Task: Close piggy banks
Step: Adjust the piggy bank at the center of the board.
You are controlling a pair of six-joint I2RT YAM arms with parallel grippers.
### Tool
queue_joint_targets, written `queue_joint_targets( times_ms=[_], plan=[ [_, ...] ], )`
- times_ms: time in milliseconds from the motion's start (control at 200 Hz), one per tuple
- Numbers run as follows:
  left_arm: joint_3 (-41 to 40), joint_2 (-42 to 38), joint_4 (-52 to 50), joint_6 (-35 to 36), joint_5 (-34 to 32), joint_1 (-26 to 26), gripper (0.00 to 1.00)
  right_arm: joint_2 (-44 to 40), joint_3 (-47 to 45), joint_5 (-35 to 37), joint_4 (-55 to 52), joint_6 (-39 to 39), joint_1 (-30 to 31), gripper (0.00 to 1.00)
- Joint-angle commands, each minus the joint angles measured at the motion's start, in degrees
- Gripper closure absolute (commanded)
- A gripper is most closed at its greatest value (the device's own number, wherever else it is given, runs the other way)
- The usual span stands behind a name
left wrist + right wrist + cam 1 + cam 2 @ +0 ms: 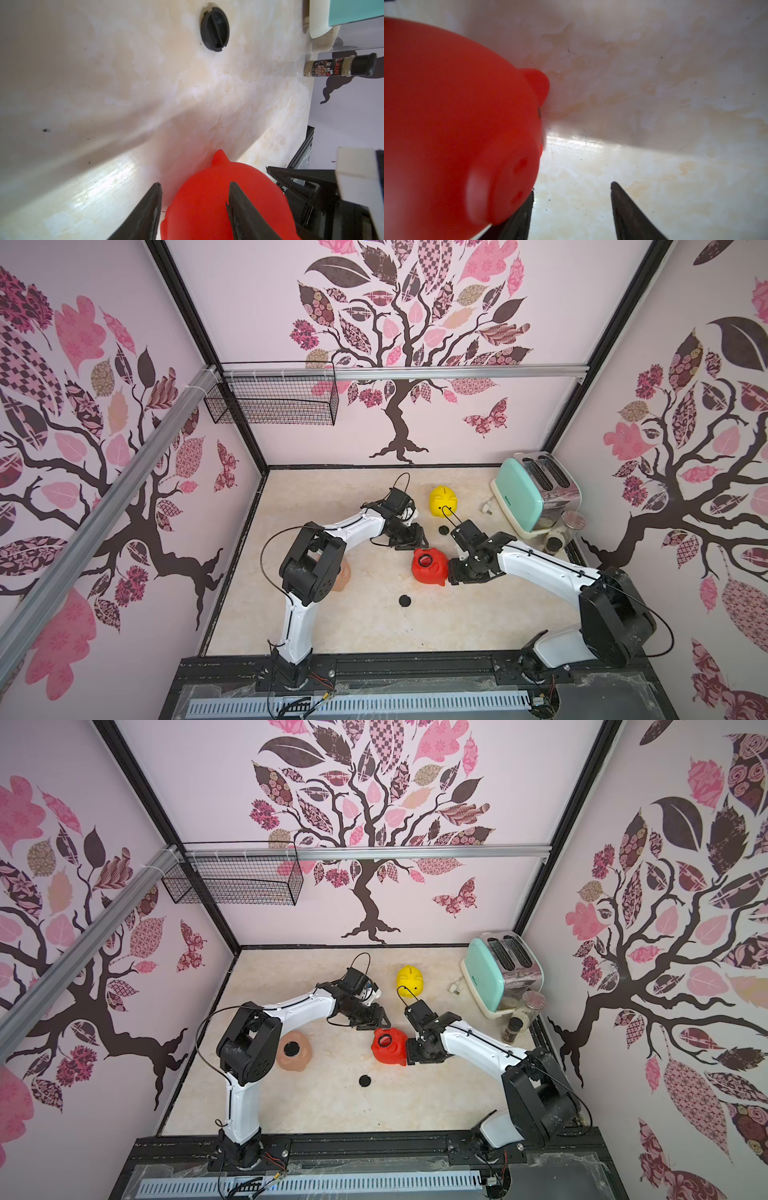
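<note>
The red piggy bank (430,568) (388,1046) lies mid-table with its round belly hole, ringed in black, facing up. My left gripper (415,544) (195,184) hovers open just behind and above it, and the red body (207,199) shows between and past its fingers. My right gripper (451,572) (572,187) stands open at the pig's right side, with nothing between its fingers and the snout (508,176) against one finger. The yellow piggy bank (444,501) stands further back. The peach-pink piggy bank (294,1050) lies by my left elbow with a black plug in its belly.
Loose black plugs lie on the table near the yellow pig (444,529) (215,29) and towards the front (404,600). A mint-green toaster (532,493), a glass jar (571,524) and a spice bottle (555,545) stand at the back right. A wire basket (274,400) hangs on the wall.
</note>
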Motion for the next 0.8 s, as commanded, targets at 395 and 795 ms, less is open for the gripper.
queue_joint_targets(
  times_ms=[395,795],
  plan=[
    [-4.21,-3.52,-1.14,-1.43,-2.42,3.04,0.45,7.11,6.52,-2.20,1.51,-1.07,-2.17,0.40],
    [-7.84,-6.78,-1.15,-1.84,-3.62,3.16,0.45,12.65,10.95,-0.86,1.81,-1.60,-2.24,0.40]
  ],
)
